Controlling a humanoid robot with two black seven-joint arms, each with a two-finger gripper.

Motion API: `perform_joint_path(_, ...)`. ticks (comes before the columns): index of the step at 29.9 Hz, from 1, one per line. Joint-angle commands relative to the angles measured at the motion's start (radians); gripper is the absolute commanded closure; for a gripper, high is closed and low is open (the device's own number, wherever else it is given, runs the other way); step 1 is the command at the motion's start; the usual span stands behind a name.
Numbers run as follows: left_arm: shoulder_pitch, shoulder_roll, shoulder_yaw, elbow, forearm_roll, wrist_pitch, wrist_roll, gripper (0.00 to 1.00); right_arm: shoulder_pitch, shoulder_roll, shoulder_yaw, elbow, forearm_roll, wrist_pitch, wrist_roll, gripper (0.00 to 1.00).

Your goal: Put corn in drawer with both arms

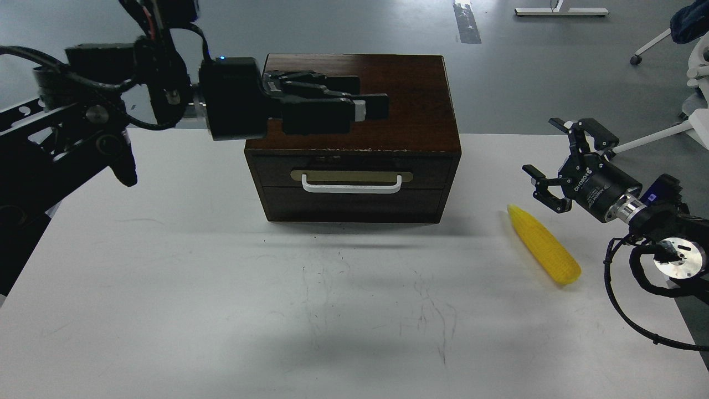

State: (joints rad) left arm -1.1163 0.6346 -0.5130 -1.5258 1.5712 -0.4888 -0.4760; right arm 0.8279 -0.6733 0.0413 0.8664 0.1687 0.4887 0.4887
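Surroundings: grey floor behind the white worktop [166, 310]; white chair/desk legs [659, 136] at top right, a white bar base [559, 11] at top edge, dark strip on floor [466, 22].
Worktop: scuffed w/ thin dark scratches nr centre-front; carries only the box and the corn.
Box: dark brown wooden box [410, 94] at centre-back of worktop, front facing the view.
Drawer: drawer [432, 172] is pushed in, flush w/ box front; brass-coloured plate and white bar handle [352, 187] at middle; chipped pale flecks along top front edge.
Corn: corn [545, 252] lies flat on worktop, well apart from box, to its right-front; thin tip points up-left toward box, thick end nr right edge.
Left hand: left hand [374, 108] hangs over box top, fingers pointing right, above the drawer front; fingers look pressed together, nothing between them.
Right hand: right hand [551, 160] is just above-right of corn, not touching it; fingers spread wide apart, nothing held.
In the way: left arm and hand cover much of box's top-left; nothing lies between corn and drawer front.
Hard to see: left arm is v. dark, joints blur together; its base cut off at left edge. Right arm cut off at right edge, cable loops below it. Drawer's inside hidden.
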Motion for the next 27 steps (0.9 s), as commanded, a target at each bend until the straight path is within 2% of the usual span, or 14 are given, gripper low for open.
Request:
perform_joint_path(1,-0.141,-0.055,0.195,0.012,0.160,0.000,-0.013,0.02,0.000,0.000,0.000,0.000,0.000,0.000,0.000,0.00)
perform_joint_path(4,-0.206,-0.082,0.321,0.032,0.242,0.000,-0.013,0.02,0.002,0.000,0.000,0.000,0.000,0.000,0.000,0.00)
perform_joint_path(7,-0.221,-0.105,0.373,0.039,0.318,0.000,-0.013,0.02,0.004,0.000,0.000,0.000,0.000,0.000,0.000,0.00)
perform_joint_path(12,-0.221,-0.160,0.418,0.087,0.464,0.000,-0.013,0.02,0.004,0.000,0.000,0.000,0.000,0.000,0.000,0.00)
perform_joint_path(27,-0.226,-0.222,0.504,0.223,0.558,0.000,-0.013,0.02,0.000,0.000,0.003,0.000,0.000,0.000,0.000,0.00)
